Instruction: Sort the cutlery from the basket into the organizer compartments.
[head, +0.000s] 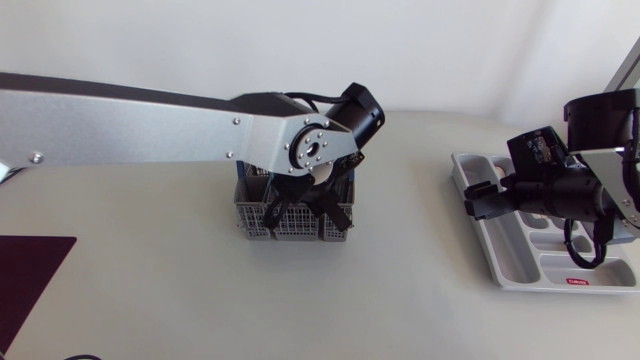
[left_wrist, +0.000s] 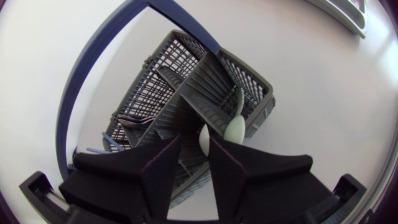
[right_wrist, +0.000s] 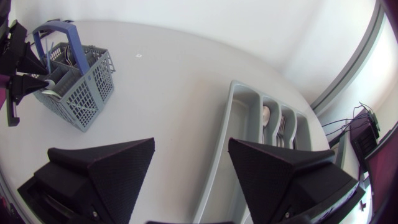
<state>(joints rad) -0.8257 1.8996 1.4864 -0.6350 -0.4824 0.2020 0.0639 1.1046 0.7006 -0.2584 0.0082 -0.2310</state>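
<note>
A grey mesh cutlery basket (head: 290, 222) with a blue handle (left_wrist: 81, 87) stands mid-table. My left gripper (head: 305, 205) hangs down into it. In the left wrist view its fingers (left_wrist: 194, 142) stand a little apart, open, with the end of a pale spoon (left_wrist: 233, 127) between them, close to one finger. A dark fork (left_wrist: 134, 119) lies in another basket cell. The grey organizer (head: 510, 255) sits at the right, with a spoon (right_wrist: 266, 115) and a fork (right_wrist: 281, 127) in its compartments. My right gripper (right_wrist: 191, 144) hovers at the organizer's near-left edge, wide open and holding nothing.
A dark maroon mat (head: 30, 290) lies at the table's front left corner. My long left arm link (head: 130, 130) spans the table from the left edge to the basket. The basket (right_wrist: 78, 87) shows far ahead of my right gripper.
</note>
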